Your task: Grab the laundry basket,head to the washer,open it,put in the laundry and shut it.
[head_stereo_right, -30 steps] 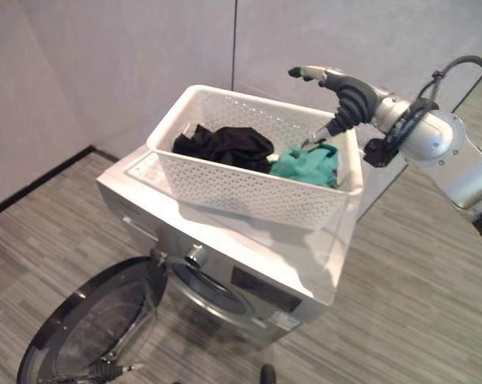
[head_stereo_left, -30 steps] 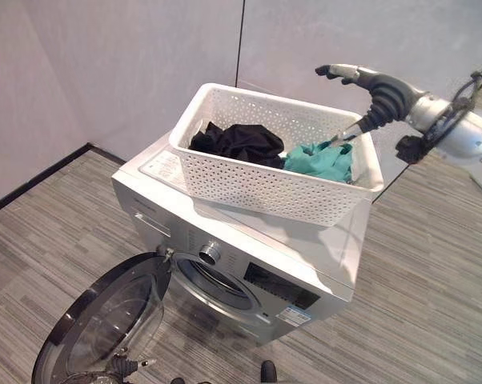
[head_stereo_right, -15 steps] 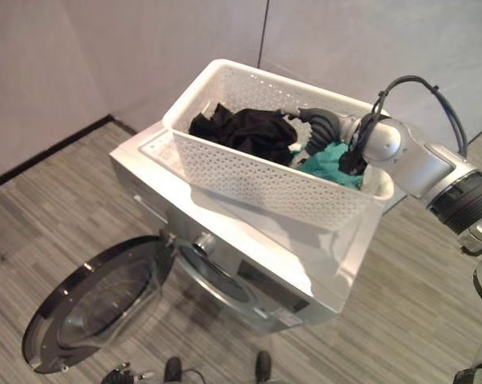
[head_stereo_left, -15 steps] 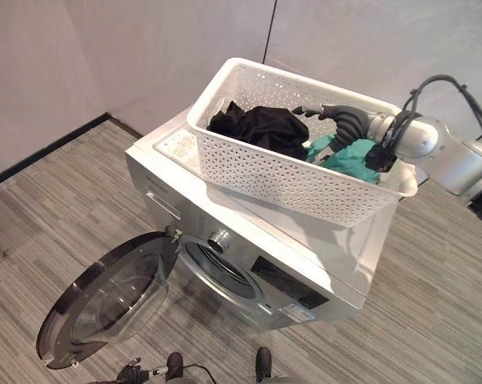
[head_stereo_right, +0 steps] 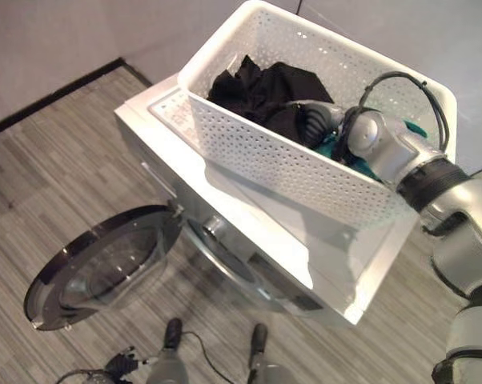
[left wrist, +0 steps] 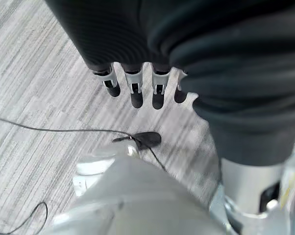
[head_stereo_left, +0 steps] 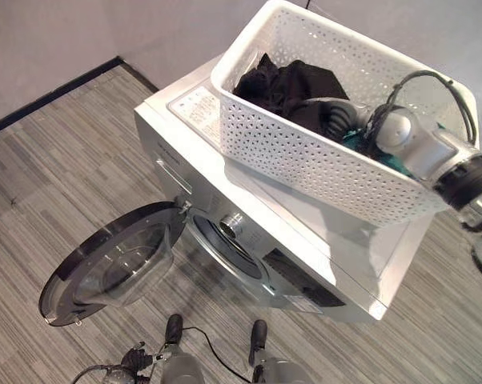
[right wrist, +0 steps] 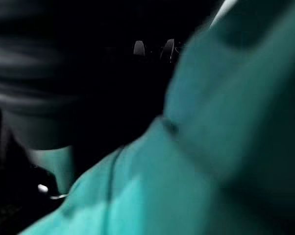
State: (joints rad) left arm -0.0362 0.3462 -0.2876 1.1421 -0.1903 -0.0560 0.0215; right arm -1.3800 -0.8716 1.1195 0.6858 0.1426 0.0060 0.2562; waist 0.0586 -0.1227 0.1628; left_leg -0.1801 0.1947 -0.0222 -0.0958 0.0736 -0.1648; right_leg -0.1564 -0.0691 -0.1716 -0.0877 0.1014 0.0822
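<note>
Right hand [head_stereo_right: 315, 122] is down inside the laundry basket [head_stereo_left: 321, 160], buried between the two garments; fingers hidden in the cloth, so I cannot tell whether they are spread or curled. Its wrist view looks into teal fabric [right wrist: 211, 147] from very close, with black folds beside it.

Black garment [head_stereo_left: 293, 84] lies at about 10 o'clock from my hand, heaped against the basket's far-left wall. Teal garment [head_stereo_right: 329, 146] sits under and beside my wrist, mostly covered by the arm.

Handling, as I judge it: both pieces are soft, limp and light. They will drape and trail when lifted, so a loose edge could catch on the rim. Best hold is a bunched fistful from the middle of a heap, not a hem or corner. Nothing fragile or slippery.

Basket: white rigid plastic, rectangular, walls perforated in a fine lattice, smooth rolled rim. It stands on the washer [head_stereo_left: 225, 192], skewed to its edges, the near-right corner overhanging.

Washer: white glossy box, flat top, control knob [head_stereo_left: 231, 225] on the front. Round door [head_stereo_left: 113, 260] hangs wide open at about 7 o'clock from the basket, dark ring with clear bowl. Drum opening [head_stereo_left: 229, 250] is free to load.

Left hand [left wrist: 137, 83] hangs low over the grey striped floor [head_stereo_left: 57, 184], fingers straight and side by side, holding nothing.
</note>
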